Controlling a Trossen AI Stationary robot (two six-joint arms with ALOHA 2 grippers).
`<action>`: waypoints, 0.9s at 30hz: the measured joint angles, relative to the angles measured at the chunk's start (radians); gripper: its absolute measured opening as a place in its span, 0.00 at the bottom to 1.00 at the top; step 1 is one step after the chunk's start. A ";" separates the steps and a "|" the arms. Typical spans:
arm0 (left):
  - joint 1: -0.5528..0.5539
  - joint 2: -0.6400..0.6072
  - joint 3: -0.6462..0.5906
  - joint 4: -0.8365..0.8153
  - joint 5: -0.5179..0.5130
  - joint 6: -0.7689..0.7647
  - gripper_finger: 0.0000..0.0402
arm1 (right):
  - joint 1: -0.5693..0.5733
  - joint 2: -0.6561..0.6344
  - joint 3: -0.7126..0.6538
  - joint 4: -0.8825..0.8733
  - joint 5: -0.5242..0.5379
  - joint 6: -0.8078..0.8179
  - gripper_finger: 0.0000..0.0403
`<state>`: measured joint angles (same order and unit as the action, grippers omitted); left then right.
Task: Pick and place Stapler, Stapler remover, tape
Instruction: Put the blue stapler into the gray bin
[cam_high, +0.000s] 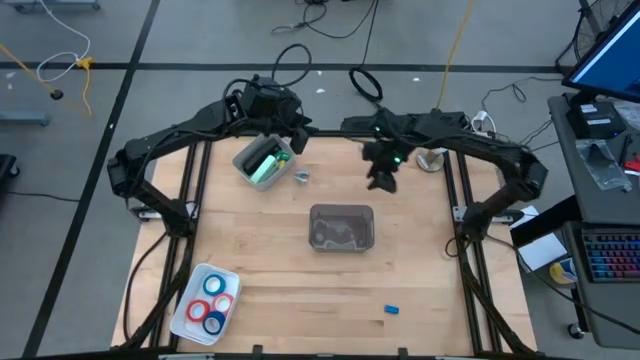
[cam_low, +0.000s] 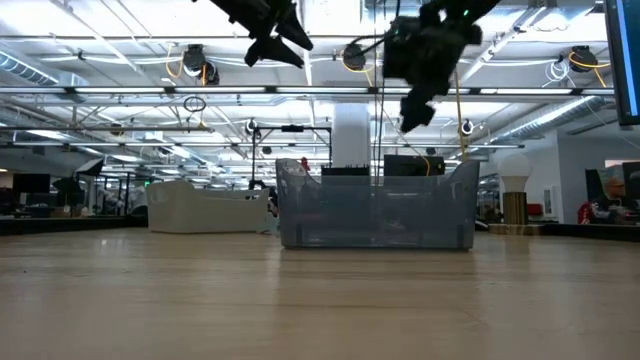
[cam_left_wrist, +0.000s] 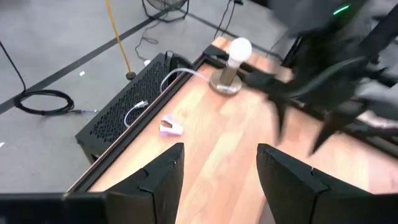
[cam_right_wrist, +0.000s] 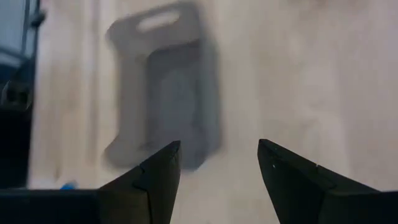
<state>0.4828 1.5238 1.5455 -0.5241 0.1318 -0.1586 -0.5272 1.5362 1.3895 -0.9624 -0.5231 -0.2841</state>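
Above the table (cam_high: 420, 280) — both tools (cam_right_wrist: 217, 165) open, empty.

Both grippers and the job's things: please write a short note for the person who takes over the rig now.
Left gripper: open, empty, raised at the table's far side, near the middle.
Right gripper: open, empty, raised beyond the grey translucent plastic bin.
Pale mint-green stapler: in a grey tray at the far left.
Small silvery-grey stapler remover: on the wood beside that tray.
Four tape rings, blue and red: in the white tray, near left.
Done: what lies in the bin cannot be made out.
Left: all three kinds.
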 joint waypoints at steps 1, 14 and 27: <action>-0.001 0.000 0.000 -0.009 0.000 0.009 0.50 | 0.016 -0.024 0.000 -0.042 0.002 -0.001 0.52; -0.070 0.000 0.000 -0.071 0.000 0.050 0.50 | 0.385 -0.252 0.000 -0.292 0.205 0.319 0.52; -0.364 0.000 -0.001 0.001 -0.233 -0.064 0.50 | 0.840 -0.451 -0.342 0.028 0.319 0.685 0.52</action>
<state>0.1190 1.5238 1.5448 -0.5228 -0.1012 -0.2228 0.3127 1.0848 1.0470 -0.9347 -0.2045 0.4009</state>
